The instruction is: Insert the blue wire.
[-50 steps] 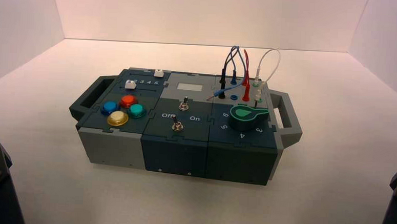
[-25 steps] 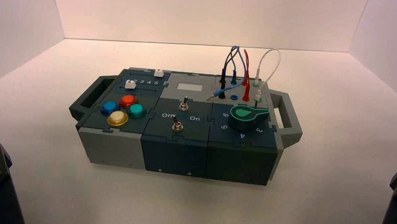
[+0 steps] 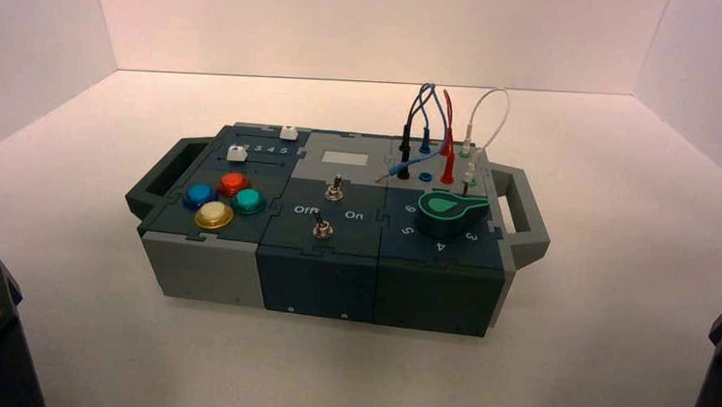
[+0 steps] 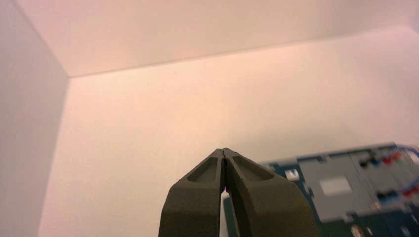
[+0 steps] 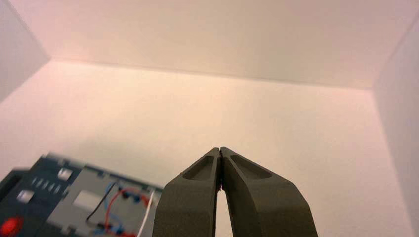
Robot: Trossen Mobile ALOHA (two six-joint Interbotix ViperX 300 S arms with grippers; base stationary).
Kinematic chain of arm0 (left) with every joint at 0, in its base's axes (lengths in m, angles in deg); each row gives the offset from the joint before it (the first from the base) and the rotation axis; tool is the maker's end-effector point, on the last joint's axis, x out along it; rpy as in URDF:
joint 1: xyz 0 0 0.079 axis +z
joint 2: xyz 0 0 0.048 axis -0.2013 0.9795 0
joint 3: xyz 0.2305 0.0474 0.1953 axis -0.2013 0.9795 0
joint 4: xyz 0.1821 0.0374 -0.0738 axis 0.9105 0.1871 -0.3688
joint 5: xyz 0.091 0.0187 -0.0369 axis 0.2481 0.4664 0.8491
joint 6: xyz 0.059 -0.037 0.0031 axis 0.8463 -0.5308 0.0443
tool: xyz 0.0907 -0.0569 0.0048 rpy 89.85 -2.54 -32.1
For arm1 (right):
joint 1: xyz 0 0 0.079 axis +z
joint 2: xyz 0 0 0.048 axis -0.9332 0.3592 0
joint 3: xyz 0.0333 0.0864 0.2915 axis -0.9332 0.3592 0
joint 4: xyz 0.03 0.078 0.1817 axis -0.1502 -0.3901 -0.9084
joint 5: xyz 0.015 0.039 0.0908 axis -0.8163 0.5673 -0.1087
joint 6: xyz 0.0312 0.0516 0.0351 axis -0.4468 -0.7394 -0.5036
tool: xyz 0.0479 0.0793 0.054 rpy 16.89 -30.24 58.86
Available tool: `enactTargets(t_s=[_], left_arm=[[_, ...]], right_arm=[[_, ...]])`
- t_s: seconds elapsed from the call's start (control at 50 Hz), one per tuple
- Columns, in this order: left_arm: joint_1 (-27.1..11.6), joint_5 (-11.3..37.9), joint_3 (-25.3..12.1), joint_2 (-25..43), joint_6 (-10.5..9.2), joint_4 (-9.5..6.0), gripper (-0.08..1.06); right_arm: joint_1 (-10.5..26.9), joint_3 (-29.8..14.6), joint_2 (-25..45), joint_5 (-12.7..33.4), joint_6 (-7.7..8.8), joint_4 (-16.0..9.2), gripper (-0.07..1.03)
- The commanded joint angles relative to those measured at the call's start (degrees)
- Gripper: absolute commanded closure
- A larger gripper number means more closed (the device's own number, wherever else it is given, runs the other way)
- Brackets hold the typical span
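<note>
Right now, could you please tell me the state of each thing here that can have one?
Thin blue looped wire: one plug seated at the back, the other plug lying loose on the box beside the blue socket.
Left gripper: shut, holding nothing, away from the box.
Right gripper: shut, holding nothing, away from the box.

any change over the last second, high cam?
Nothing visibly changed on the box. The blue wire lies as before, one plug in the box's back socket row, the free plug end lying on the panel beside the blue socket. Left gripper and right gripper stay shut and have come down a little, off to either side of the box.
</note>
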Motion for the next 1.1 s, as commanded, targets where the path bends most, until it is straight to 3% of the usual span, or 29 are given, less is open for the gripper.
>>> enactTargets(t_s=[0.02, 0.18, 0.44, 0.72, 1.0, 1.02, 1.1], left_arm=[[-1.58, 3.96, -3.43, 1.32, 0.44, 0.09, 1.01], [-3.16, 8.35, -4.75, 2.46, 0.70, 0.09, 1.01], [-6.68, 11.07, -5.27, 2.72, 0.62, 0.00, 1.01], [-8.09, 11.78, -4.75, 3.08, 0.35, -0.26, 1.01], [-9.76, 11.60, -4.66, 4.83, 0.35, -0.26, 1.01], [-10.20, 11.34, -4.57, 5.27, 0.35, -0.18, 1.01], [-10.63, 10.90, -4.39, 5.71, 0.35, -0.26, 1.01]], right_arm=[[1.93, -3.34, 2.11, 2.81, -0.18, -0.79, 0.99], [3.34, -4.39, 3.96, 6.42, -0.18, -2.02, 0.99], [3.43, -4.57, 4.04, 10.90, -0.18, -7.38, 0.99], [3.87, -4.48, 3.78, 17.31, 0.26, -17.23, 0.99], [7.03, -3.34, 3.60, 17.93, 0.00, -22.94, 0.99], [7.21, -2.99, 3.60, 18.28, 0.00, -24.70, 0.99], [7.29, -2.37, 3.52, 18.54, 0.09, -26.98, 0.99]])
